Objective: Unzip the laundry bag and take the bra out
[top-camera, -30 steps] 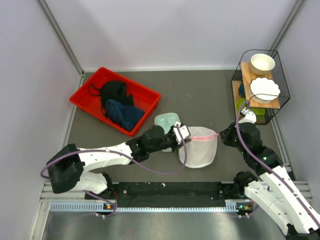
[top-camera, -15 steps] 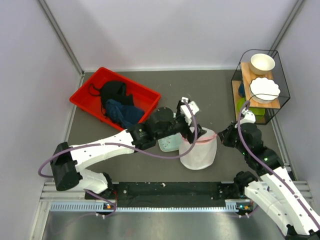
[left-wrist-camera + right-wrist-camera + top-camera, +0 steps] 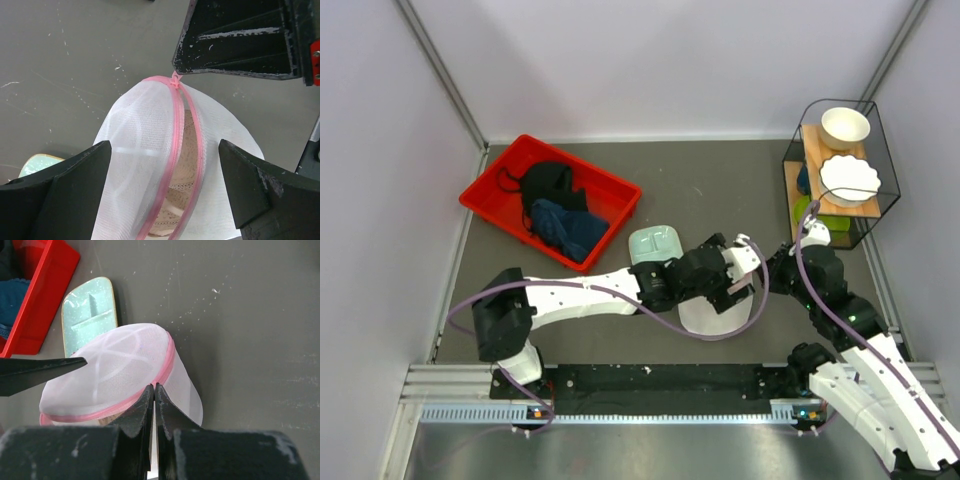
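Left claw now released, moved over laundry bag at lower centre of overhead view. Right claw clenched on pink rim. Zip gapes; bra inside, ready for pulling.

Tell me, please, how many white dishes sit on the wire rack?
2: a round bowl at the far end of the wire rack, and a scalloped dish beside it at the near end. Lower shelves could hide more.

— What's on your table, left side?
— A red tray holding a black garment and blue cloth; a mint tray near it. On your right, a wire rack with white bowls.
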Robot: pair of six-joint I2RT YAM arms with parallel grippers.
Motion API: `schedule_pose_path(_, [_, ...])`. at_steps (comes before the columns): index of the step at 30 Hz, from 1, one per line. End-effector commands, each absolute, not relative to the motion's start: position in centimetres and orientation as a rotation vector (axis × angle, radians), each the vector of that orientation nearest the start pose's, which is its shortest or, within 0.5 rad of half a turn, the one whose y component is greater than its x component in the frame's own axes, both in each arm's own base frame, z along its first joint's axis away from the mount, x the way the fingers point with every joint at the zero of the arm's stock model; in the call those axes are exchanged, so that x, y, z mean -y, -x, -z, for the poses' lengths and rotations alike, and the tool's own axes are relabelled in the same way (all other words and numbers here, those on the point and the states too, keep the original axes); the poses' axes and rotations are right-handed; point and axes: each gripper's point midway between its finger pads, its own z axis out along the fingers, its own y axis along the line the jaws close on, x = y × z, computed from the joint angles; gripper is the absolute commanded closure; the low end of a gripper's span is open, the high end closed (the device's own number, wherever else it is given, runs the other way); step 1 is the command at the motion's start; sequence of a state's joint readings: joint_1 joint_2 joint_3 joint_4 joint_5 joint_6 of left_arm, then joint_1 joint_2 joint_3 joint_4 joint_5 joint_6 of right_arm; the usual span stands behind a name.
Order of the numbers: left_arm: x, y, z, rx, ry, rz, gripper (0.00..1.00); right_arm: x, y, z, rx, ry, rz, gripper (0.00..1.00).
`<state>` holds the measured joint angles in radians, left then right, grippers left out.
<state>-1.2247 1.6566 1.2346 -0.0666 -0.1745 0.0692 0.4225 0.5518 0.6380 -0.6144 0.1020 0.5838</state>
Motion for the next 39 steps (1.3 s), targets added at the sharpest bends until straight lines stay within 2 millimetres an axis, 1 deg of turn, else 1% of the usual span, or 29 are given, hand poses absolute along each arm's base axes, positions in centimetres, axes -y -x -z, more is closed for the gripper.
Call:
schedule_pose_path(1, [45.9,-20.8,-20.3,-1.679,-1.126,0.514,0.08,-10.2,-21.7,-20.3,-2.052,-0.222,-0.526,1.0])
schedule_pose_path(3, [46.2,-20.9,-19.7,-1.689,-1.142,0.508,0.15,-10.2,-21.7,-20.3,-2.053,-0.222,-0.524,1.0])
schedule_pose_path(4, [46.4,-20.7,-19.5,-1.691,-1.155,0.511,0.2,-10.2,-21.7,-20.2,-2.053,-0.225,-0.521,1.0])
schedule_pose_path(6, [46.7,-20.4,-18.9,-1.703,-1.194,0.518,0.53,-10.0,-21.8,-20.1,-2.054,-0.227,-0.511,1.0])
schedule_pose_path(7, [46.7,-20.3,-18.7,-1.713,-1.204,0.514,0.71,-10.0,-21.8,-19.9,-2.059,-0.228,-0.509,1.0])
schedule_pose_path(8, [46.6,-20.3,-18.6,-1.727,-1.208,0.511,0.92,-10.0,-21.8,-19.6,-2.065,-0.232,-0.504,1.0])
schedule_pose_path(9, [46.4,-20.3,-18.5,-1.738,-1.215,0.496,1.0,-10.0,-21.9,-19.3,-2.072,-0.235,-0.5,1.0])
schedule_pose_path(11, [45.9,-20.1,-18.7,-1.727,-1.227,0.499,1.0,-9.9,-22.1,-18.5,-2.09,-0.252,-0.487,1.0])
schedule_pose_path(12, [45.2,-19.8,-19.0,-1.716,-1.231,0.501,1.0,-9.9,-22.0,-17.8,-2.106,-0.256,-0.478,1.0])
schedule_pose_path(14, [44.7,-19.6,-19.8,-1.679,-1.226,0.533,1.0,-9.7,-22.2,-17.6,-2.097,-0.268,-0.47,1.0])
schedule_pose_path(15, [43.6,-19.2,-19.9,-1.671,-1.219,0.548,1.0,-9.7,-22.3,-17.4,-2.099,-0.268,-0.465,1.0])
schedule_pose_path(17, [42.9,-18.5,-20.6,-1.637,-1.23,0.652,1.0,-9.7,-22.4,-17.1,-2.113,-0.266,-0.457,1.0])
schedule_pose_path(18, [41.6,-17.9,-20.4,-1.624,-1.242,0.687,1.0,-9.7,-22.5,-17.0,-2.114,-0.263,-0.453,1.0])
schedule_pose_path(19, [40.7,-18.4,-20.3,-1.626,-1.223,0.696,1.0,-9.7,-22.5,-17.0,-2.116,-0.262,-0.451,1.0])
schedule_pose_path(20, [40.6,-18.3,-21.4,-1.572,-1.195,0.745,1.0,-9.7,-22.6,-16.9,-2.112,-0.262,-0.451,1.0])
schedule_pose_path(21, [39.3,-17.9,-21.3,-1.561,-1.179,0.764,1.0,-9.7,-22.6,-16.8,-2.111,-0.267,-0.447,1.0])
schedule_pose_path(22, [38.6,-18.3,-21.6,-1.55,-1.15,0.768,1.0,-9.6,-22.7,-16.8,-2.109,-0.269,-0.443,1.0])
schedule_pose_path(23, [38.2,-17.9,-23.4,-1.488,-1.119,0.811,1.0,-9.7,-22.7,-16.6,-2.108,-0.268,-0.445,1.0])
schedule_pose_path(24, [37.6,-17.6,-22.6,-1.492,-1.122,0.818,1.0,-9.7,-22.8,-16.6,-2.106,-0.271,-0.452,1.0])
schedule_pose_path(25, [37.3,-17.4,-22.9,-1.477,-1.115,0.826,1.0,-10.0,-22.7,-16.7,-2.106,-0.264,-0.47,1.0])
schedule_pose_path(26, [37.1,-17.1,-23.7,-1.452,-1.105,0.845,1.0,-10.2,-22.9,-16.6,-2.1,-0.269,-0.481,1.0])
schedule_pose_path(28, [36.8,-16.9,-23.6,-1.449,-1.109,0.848,1.0,-10.4,-22.9,-16.5,-2.105,-0.273,-0.496,1.0])
schedule_pose_path(29, [36.6,-16.8,-24.1,-1.44,-1.099,0.85,1.0,-10.5,-22.9,-16.5,-2.105,-0.274,-0.501,1.0])
schedule_pose_path(33, [35.8,-17.0,-24.5,-1.432,-1.066,0.835,1.0,-10.3,-22.9,-16.6,-2.092,-0.283,-0.497,1.0])
schedule_pose_path(36, [35.4,-17.0,-24.7,-1.428,-1.042,0.839,1.0,-10.5,-22.7,-17.3,-2.078,-0.273,-0.516,1.0])
schedule_pose_path(39, [35.7,-16.9,-24.8,-1.425,-1.044,0.85,1.0,-10.6,-22.6,-18.1,-2.062,-0.267,-0.536,1.0])
